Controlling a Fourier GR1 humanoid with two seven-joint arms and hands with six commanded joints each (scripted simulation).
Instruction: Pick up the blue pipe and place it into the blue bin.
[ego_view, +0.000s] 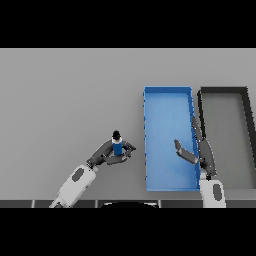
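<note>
The blue pipe (117, 146) is a short blue cylinder with a black cap, standing upright left of the blue bin (167, 95). My left hand (106, 154) has its fingers and thumb curled round the pipe's lower part. The blue bin is a long rectangular tray right of centre. My right hand (200, 152) hovers over the bin's right wall, fingers straight and thumb spread toward the bin's inside, holding nothing.
A dark grey bin (247, 120) stands directly right of the blue bin, nearly touching it. Grey table (65, 90) stretches to the left and back.
</note>
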